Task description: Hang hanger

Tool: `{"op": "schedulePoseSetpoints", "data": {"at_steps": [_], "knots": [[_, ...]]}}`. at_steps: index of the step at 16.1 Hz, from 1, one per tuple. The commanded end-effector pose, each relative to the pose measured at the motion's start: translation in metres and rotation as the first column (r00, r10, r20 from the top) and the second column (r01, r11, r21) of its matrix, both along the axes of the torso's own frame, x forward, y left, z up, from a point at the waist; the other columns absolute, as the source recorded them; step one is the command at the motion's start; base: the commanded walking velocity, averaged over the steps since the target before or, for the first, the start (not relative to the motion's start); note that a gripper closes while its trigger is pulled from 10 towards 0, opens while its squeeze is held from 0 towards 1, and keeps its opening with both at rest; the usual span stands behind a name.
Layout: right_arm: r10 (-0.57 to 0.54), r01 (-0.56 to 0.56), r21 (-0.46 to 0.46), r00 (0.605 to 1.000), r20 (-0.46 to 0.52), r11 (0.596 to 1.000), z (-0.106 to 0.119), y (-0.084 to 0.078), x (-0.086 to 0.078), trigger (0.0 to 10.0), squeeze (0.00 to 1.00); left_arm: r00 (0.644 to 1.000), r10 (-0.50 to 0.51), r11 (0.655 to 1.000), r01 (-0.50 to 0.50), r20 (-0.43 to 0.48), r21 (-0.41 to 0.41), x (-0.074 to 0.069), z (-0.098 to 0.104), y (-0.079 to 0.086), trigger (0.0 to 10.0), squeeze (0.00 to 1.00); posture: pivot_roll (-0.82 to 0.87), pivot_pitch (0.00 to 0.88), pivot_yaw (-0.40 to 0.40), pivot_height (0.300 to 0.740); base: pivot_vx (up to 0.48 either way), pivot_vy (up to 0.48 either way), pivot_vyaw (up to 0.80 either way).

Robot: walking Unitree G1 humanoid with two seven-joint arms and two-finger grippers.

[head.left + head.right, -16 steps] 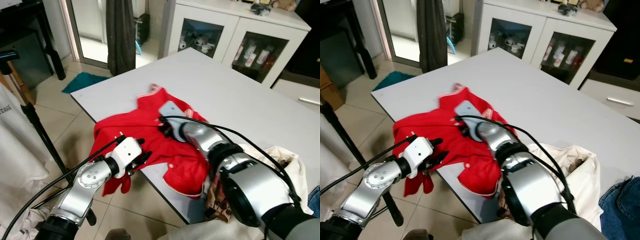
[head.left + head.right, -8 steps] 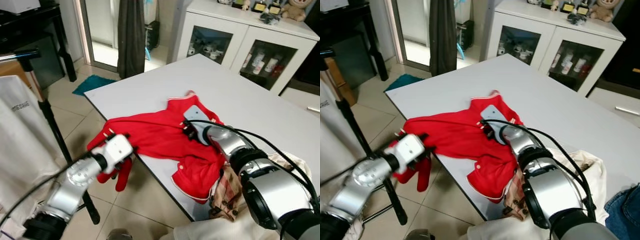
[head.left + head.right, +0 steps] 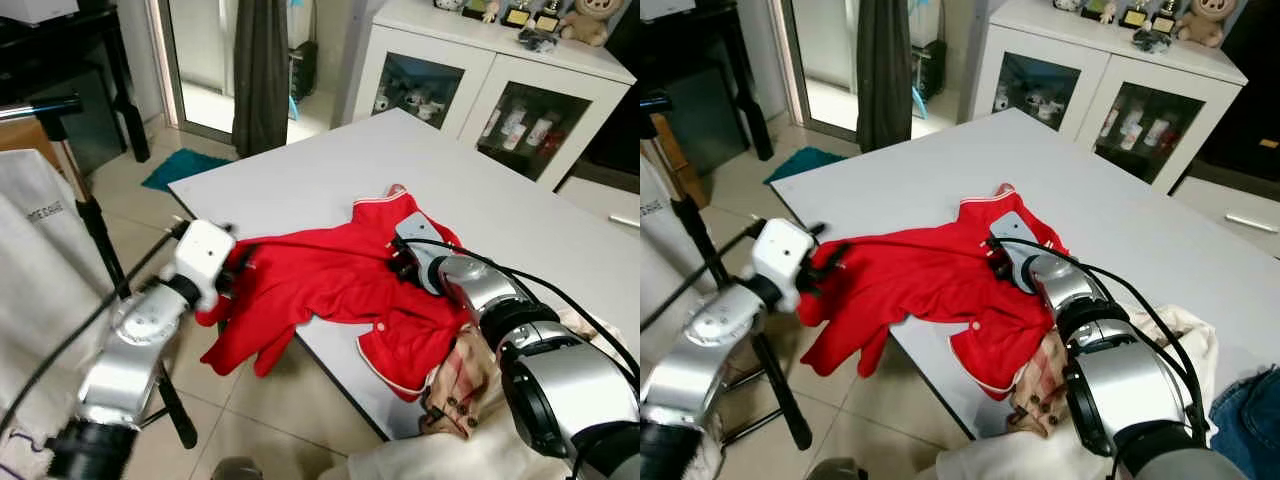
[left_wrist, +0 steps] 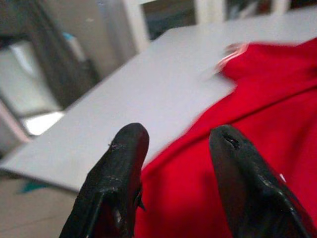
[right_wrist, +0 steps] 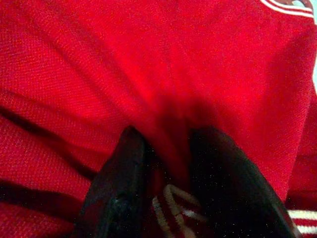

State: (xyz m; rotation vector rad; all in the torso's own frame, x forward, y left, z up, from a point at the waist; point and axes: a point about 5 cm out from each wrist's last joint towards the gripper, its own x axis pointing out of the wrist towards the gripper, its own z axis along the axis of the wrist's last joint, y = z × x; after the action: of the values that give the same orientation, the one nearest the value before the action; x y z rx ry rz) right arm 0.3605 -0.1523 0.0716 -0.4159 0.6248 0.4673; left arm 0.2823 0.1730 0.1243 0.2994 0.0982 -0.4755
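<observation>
A red shirt (image 3: 330, 285) with white-striped trim lies on the white table (image 3: 330, 165), and its near part hangs over the front edge. My left gripper (image 3: 238, 272) is open by the shirt's left end off the table corner. In the left wrist view red cloth (image 4: 277, 99) sits between the two black fingers (image 4: 124, 163). My right gripper (image 3: 398, 262) is shut on the cloth near the collar, and its fingers (image 5: 124, 168) pinch a fold of red fabric (image 5: 148, 49). A dark straight line runs along the shirt's top edge between the two grippers. I cannot make out a hanger's shape.
At the left stands a black garment rack (image 3: 45, 108) with a white garment (image 3: 35, 260) hanging on it. A beige and plaid cloth heap (image 3: 470, 375) lies at the table's near right. A white glass-door cabinet (image 3: 480, 80) stands behind, with a teal mat (image 3: 185, 168) on the floor.
My left gripper has risen from below the table edge to table height, while the shirt's left end still hangs down. The right gripper keeps its hold. The camera shifted a little.
</observation>
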Motion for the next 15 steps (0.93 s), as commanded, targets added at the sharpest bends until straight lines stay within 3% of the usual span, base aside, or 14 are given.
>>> {"op": "schedulePoseSetpoints", "data": {"at_steps": [1,3,5,6,7,9,12,14,15], "knots": [[-0.042,0.044,0.011,0.995,-0.093,0.999,-0.015,-0.007,-0.010,10.0,0.00,0.997,-0.061,0.995,0.056,-0.057,-0.087,-0.007,-0.003,-0.013,10.0,0.00,0.23,0.012,-0.107,0.740,0.000,0.000,0.00],[0.007,0.004,0.125,0.996,-0.090,0.992,-0.003,0.012,-0.003,10.0,0.00,0.970,-0.155,0.975,0.120,-0.186,-0.188,-0.021,-0.023,-0.030,10.0,0.00,0.23,0.016,-0.109,0.740,0.000,0.000,0.00],[0.031,-0.025,0.159,0.999,-0.033,0.987,0.014,0.023,0.007,10.0,0.00,0.946,-0.201,0.953,0.129,-0.255,-0.274,-0.027,-0.033,-0.042,10.0,0.00,0.23,0.015,-0.108,0.740,0.000,0.000,0.00],[0.032,-0.041,0.195,0.998,0.046,0.980,0.036,0.029,0.019,10.0,0.00,0.941,-0.218,0.946,0.138,-0.260,-0.294,-0.028,-0.034,-0.049,10.0,0.00,0.22,0.017,-0.106,0.740,0.000,0.000,0.00],[0.034,-0.047,0.202,0.997,0.069,0.978,0.043,0.031,0.022,10.0,0.00,0.945,-0.214,0.946,0.137,-0.247,-0.295,-0.027,-0.032,-0.051,10.0,0.00,0.22,0.017,-0.106,0.740,0.000,0.000,0.00],[0.040,-0.071,0.232,0.990,0.135,0.970,0.063,0.037,0.031,10.0,0.00,0.964,-0.215,0.933,0.155,-0.159,-0.324,-0.019,-0.014,-0.055,10.0,0.00,0.22,0.019,-0.111,0.740,0.000,0.000,0.00],[0.098,-0.137,0.259,0.983,0.158,0.956,0.063,0.062,0.028,10.0,0.00,0.961,-0.248,0.909,0.186,-0.124,-0.373,-0.016,0.001,-0.063,10.0,0.00,0.22,0.020,-0.114,0.740,0.000,0.000,0.00],[0.185,-0.219,0.299,0.973,0.136,0.929,0.051,0.087,0.018,10.0,0.00,0.937,-0.279,0.911,0.188,-0.212,-0.368,-0.022,-0.013,-0.063,10.0,0.00,0.22,0.018,-0.113,0.740,0.000,0.000,0.00],[0.204,-0.233,0.298,0.971,0.126,0.926,0.047,0.092,0.015,10.0,0.00,0.924,-0.297,0.909,0.196,-0.242,-0.367,-0.026,-0.018,-0.064,10.0,0.00,0.22,0.018,-0.113,0.740,0.000,0.000,0.00]]}}
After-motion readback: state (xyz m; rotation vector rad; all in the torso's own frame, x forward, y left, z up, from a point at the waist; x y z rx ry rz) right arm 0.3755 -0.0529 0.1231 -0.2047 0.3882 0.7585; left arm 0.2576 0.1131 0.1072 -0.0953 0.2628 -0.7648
